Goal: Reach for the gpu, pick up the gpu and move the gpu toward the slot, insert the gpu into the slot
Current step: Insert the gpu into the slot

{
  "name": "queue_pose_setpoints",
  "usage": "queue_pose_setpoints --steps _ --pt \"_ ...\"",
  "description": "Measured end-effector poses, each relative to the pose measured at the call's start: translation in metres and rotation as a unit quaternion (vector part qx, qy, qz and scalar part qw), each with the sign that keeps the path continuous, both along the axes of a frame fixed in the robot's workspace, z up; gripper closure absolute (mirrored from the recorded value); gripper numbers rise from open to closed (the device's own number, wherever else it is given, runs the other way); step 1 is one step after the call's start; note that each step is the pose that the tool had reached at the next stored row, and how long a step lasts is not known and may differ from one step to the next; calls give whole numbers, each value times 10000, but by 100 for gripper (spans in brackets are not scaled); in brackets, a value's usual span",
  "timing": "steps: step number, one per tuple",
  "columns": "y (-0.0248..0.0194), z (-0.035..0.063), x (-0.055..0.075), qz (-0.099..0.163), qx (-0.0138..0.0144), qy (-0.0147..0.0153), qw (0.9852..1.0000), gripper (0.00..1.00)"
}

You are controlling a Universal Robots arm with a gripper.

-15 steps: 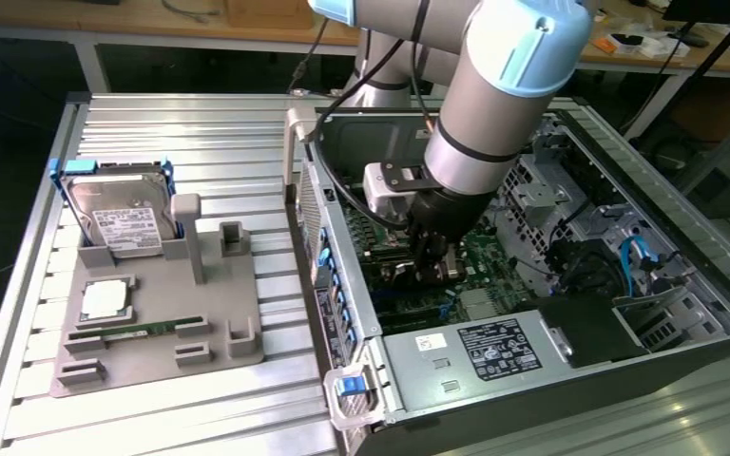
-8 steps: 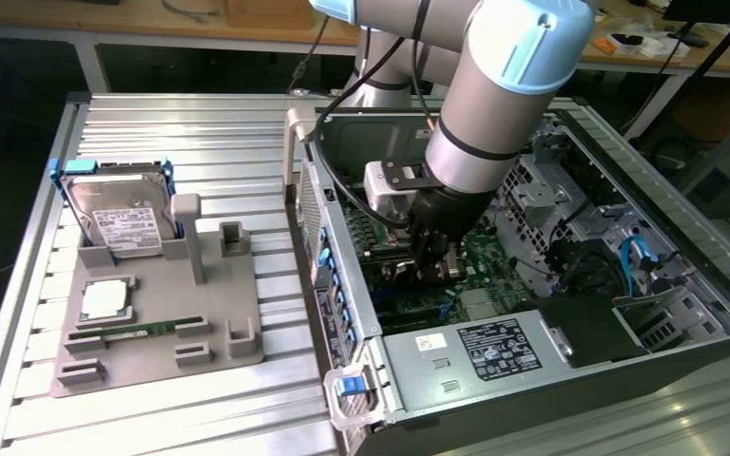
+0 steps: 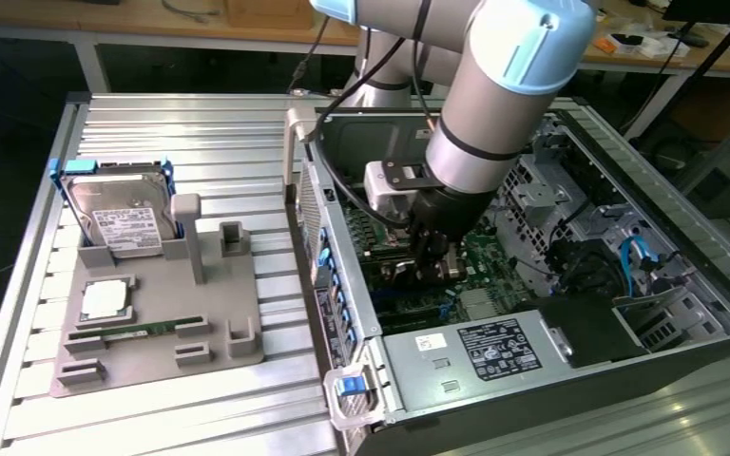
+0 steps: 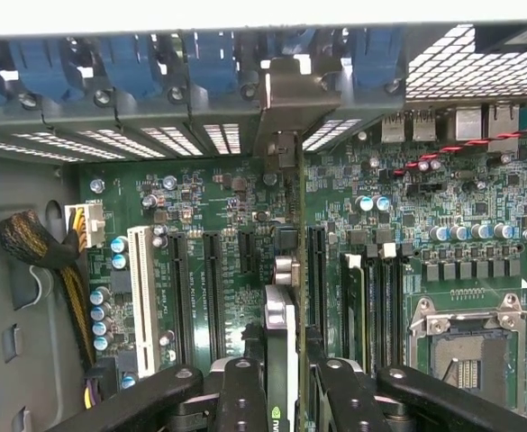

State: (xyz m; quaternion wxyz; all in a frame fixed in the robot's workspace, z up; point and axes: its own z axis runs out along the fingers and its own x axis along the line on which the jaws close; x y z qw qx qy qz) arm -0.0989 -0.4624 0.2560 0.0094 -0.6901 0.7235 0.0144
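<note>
Insert step in hand: card is down inside the case, right over the motherboard.

The robot's black two-fingered gripper (image 4: 281, 396) has its jaws closed in on the thin green gpu card (image 4: 281, 333), seen edge-on in the wrist view, with the silver metal end bracket (image 4: 286, 108) up against the case's rear wall. The card stands upright, lined up along the board between the dark connectors; the slot itself sits hidden under the card edge, so whether it's already seated can't be told. In the exterior view the grey-and-blue arm (image 3: 492, 104) reaches into the open silver computer case (image 3: 467, 351) on the ribbed metal table (image 3: 163, 114). Judging by that, seating calls for a straight, even push with no tilt.
</note>
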Motion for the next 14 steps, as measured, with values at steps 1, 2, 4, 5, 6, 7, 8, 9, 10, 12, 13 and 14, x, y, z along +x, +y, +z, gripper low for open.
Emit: queue_pose_setpoints --steps 1,2,4,5,6,7,8,9,10,12,13,14 --pt "-1 -2 3 -1 2 25 10000 73" --pt "-3 -3 5 -4 3 52 10000 73" --pt "-5 -4 12 -7 2 90 10000 73" --pt "-5 -7 11 -8 2 97 10000 73" --pt "-5 -9 11 -9 2 98 10000 73" --pt "-6 -11 11 -9 1 98 10000 73" --pt "-5 -12 11 -9 1 97 10000 73" --pt "-5 -15 11 -9 1 97 10000 73" --pt "-5 -18 11 -9 2 97 10000 73" --pt "-6 -24 11 -9 1 98 10000 73" --pt "-6 -30 11 -9 0 98 10000 73" --pt "-6 -39 11 -8 -3 99 10000 73"
